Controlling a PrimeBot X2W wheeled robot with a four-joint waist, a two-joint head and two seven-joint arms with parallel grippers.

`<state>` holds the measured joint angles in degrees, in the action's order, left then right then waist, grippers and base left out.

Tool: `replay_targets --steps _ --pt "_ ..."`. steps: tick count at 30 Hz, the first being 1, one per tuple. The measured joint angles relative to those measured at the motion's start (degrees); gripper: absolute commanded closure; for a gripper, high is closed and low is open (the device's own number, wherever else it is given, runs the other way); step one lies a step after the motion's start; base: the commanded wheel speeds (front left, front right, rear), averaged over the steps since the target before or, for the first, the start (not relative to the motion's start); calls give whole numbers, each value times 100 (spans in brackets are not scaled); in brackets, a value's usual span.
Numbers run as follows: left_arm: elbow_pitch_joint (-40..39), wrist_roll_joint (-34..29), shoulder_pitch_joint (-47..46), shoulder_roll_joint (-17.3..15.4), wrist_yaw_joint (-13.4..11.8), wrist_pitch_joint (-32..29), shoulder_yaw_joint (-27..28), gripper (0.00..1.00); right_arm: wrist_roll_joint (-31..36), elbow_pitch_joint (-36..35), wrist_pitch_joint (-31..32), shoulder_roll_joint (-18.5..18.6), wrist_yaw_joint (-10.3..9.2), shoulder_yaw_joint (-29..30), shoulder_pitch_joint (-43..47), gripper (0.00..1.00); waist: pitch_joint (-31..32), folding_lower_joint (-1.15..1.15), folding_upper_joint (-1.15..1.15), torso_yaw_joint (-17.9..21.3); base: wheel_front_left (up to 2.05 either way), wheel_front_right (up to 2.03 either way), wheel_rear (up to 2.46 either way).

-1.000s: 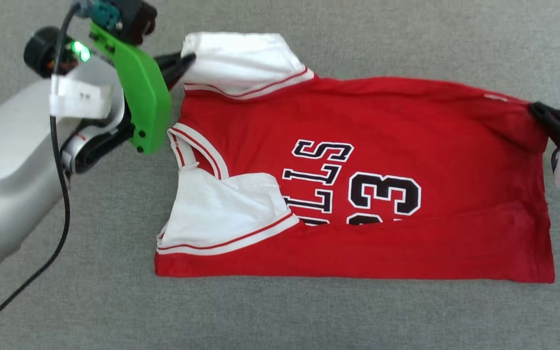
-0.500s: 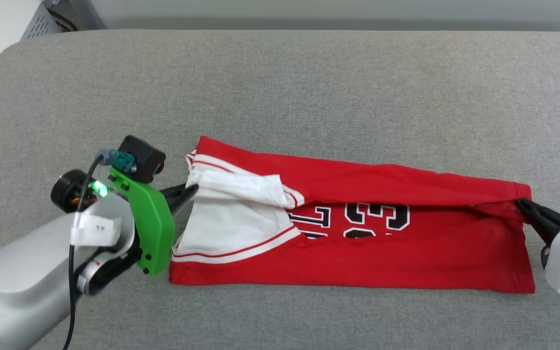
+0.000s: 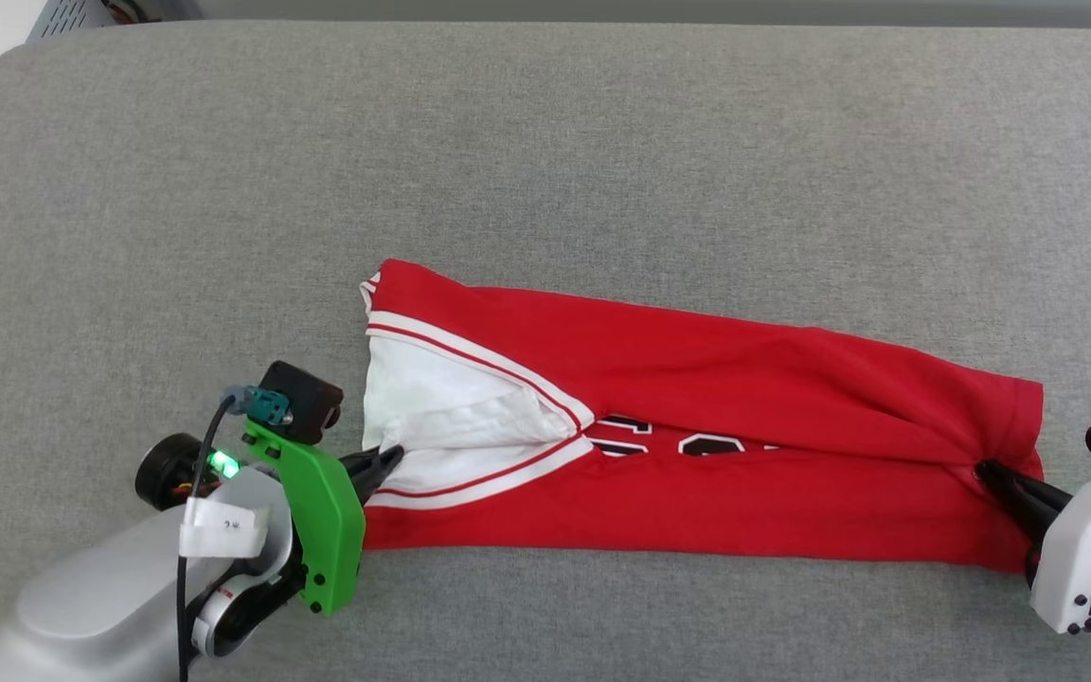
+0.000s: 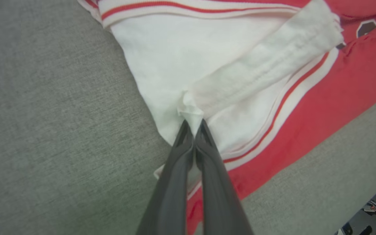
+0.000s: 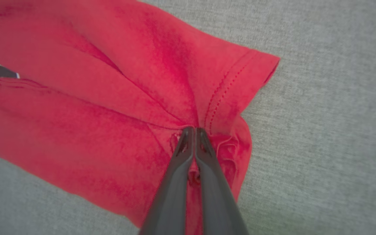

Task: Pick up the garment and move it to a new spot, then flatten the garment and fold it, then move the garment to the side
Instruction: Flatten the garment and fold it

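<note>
Folded over since before, the garment (image 3: pixel 716 379) hides most lettering. It lies on the grey cushion's (image 3: pixel 545 142) front half, long axis left-right, collar end left. The left gripper (image 3: pixel 392 457) is closed on its white sleeve, the right gripper (image 3: pixel 986 469) on its hem.

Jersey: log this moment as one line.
jersey: folded lengthwise on pad | left fingers: shut on sleeve | right fingers: shut on hem | step: folding
</note>
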<state>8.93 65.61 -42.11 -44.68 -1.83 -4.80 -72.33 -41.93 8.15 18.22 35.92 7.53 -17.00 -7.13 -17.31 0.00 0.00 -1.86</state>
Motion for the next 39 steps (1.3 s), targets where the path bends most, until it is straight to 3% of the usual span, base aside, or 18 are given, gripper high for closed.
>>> replay_targets --steps 2,3,4,9,16,19,24,30,39 --pt "110 10 58 74 -1 138 20 100 0 8 -34 -36 0 35 -5 100 -5 0 0 -6 0 0 0" --pt "148 10 81 86 -30 232 49 87 -1 9 -38 -52 0 58 -6 69 9 0 0 -7 0 0 0" --pt "182 9 114 93 -82 380 96 3 -4 9 -60 -70 0 99 -6 0 36 0 0 -7 0 0 0" --pt "238 -82 250 91 -523 1222 402 0 -245 -318 -140 -69 0 420 24 0 243 0 0 7 0 0 0" --pt "-12 -459 509 122 -1478 1912 1043 0 -840 -818 256 244 0 1259 308 0 464 0 0 -14 0 0 0" --pt "-101 -940 706 299 -1839 1945 1612 0 -1171 -786 670 320 0 1566 386 0 453 0 0 -57 0 0 0" --pt "-338 -1917 1254 765 -2165 1946 2721 0 -1369 -561 1209 344 0 1694 400 0 360 0 0 -125 0 0 0" --pt "-511 -2942 1933 1374 -2198 1946 3773 0 -1247 -225 1440 131 0 1408 226 0 220 0 0 -267 0 0 0" --pt "-609 -4174 2549 2274 -1707 1947 4836 0 -949 388 1532 -11 -3 772 -193 0 22 0 0 -516 0 0 0"
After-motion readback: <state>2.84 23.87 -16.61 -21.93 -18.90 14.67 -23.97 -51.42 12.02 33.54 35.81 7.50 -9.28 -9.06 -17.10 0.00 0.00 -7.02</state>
